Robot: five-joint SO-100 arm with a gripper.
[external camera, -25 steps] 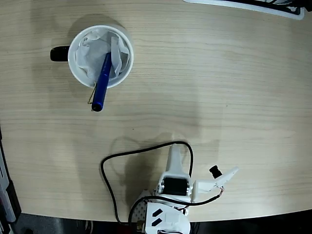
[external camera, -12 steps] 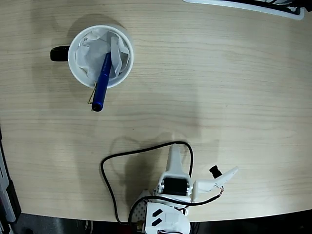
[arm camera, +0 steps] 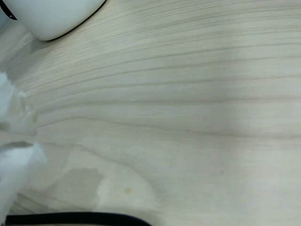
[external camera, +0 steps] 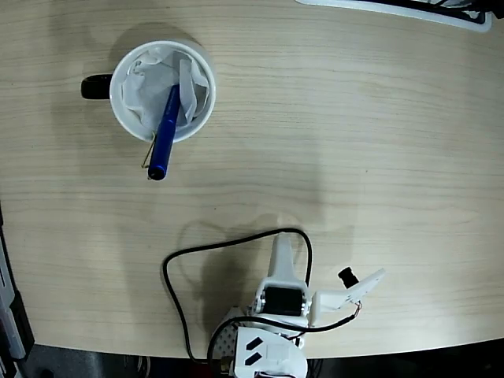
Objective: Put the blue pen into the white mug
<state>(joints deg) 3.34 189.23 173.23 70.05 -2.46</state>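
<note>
In the upper left of the fixed view, the blue pen [external camera: 164, 131] stands tilted in the white mug [external camera: 126, 114], its lower end on the tissue [external camera: 150, 83], its top leaning out over the rim. My gripper [external camera: 323, 276] sits well apart at the bottom centre, fingers spread, holding nothing. I judge a table jolt or dragging cable [external camera: 177, 291] could tip the pen out.
</note>
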